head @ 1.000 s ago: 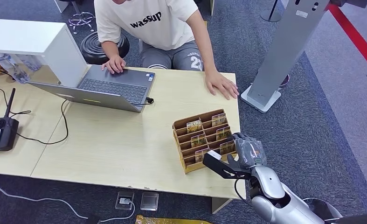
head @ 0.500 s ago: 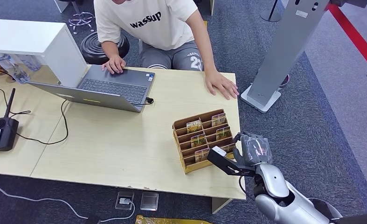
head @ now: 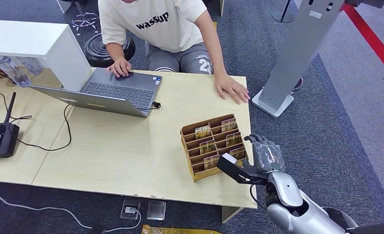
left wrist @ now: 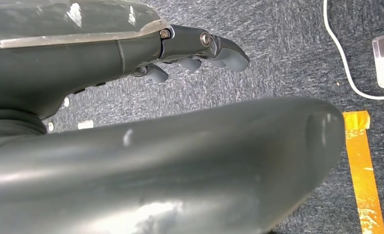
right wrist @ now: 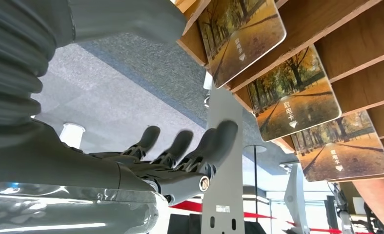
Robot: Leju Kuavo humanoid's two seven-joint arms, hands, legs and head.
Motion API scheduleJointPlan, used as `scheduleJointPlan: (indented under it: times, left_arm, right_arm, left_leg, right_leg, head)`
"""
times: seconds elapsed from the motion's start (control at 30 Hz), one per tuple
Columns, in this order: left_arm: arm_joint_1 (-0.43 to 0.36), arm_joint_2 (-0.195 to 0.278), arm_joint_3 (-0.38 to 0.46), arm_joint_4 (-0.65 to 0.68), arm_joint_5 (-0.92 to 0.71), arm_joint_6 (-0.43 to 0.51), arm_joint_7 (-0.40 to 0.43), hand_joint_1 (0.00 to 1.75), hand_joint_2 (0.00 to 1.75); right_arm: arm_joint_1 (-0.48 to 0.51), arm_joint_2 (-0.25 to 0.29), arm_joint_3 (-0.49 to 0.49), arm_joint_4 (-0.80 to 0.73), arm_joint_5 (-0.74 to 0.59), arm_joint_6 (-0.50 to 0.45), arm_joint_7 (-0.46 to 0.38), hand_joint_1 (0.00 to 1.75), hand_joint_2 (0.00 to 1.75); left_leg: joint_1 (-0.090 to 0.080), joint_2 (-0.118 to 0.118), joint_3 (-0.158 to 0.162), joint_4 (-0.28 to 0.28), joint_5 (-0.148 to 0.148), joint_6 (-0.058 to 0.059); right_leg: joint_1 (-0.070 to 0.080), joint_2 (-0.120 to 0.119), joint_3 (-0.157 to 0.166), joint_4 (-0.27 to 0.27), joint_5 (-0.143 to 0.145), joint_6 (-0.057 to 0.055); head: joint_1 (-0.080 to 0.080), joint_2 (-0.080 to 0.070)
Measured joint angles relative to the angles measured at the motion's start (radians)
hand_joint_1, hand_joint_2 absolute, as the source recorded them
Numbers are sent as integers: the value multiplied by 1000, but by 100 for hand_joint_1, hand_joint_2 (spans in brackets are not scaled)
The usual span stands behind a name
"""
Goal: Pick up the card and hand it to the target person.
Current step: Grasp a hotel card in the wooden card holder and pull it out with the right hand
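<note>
right robot hand [head: 264, 157] hovers with fingers apart, holding nothing, just beside the wooden card rack [head: 212, 145] on the worktop [head: 131, 151]; nearest card [head: 237, 153] stands upright in its front-right slot, toward the robot's right.

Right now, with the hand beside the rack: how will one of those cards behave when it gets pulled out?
Probably stiff: each card stands flat in the wooden rack, unbent. Likely slippery, since its face looks glossy. Thin and light, it may tilt or slide in the right hand, whose fingers are spread beside the rack.
</note>
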Motion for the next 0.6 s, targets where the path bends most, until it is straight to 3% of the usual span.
scheduleJointPlan:
  times: [0.17, 0.37, 0.6]
  left_arm:
    - [0, 2, 0, 0, 0, 0, -1, 0, 0]
    - [0, 2, 0, 0, -1, -1, -5, 0, 0]
    - [0, 2, 0, 0, -2, -2, -6, 0, 0]
  right_arm:
    - [0, 1, 2, 0, -2, 1, -3, 61, 175]
    - [5, 4, 11, 0, -17, 5, -17, 79, 175]
    - [12, 9, 21, 1, -17, 5, -19, 81, 175]
  left_leg:
    - [0, 0, 0, 0, 0, 0]
    - [0, 0, 0, 0, 0, 0]
    - [0, 0, 0, 0, 0, 0]
  right_leg:
    - [0, 0, 0, 0, 0, 0]
    - [0, 0, 0, 0, 0, 0]
    - [0, 0, 0, 0, 0, 0]
  head:
    - [0, 0]
    - [0, 0]
    - [0, 0]
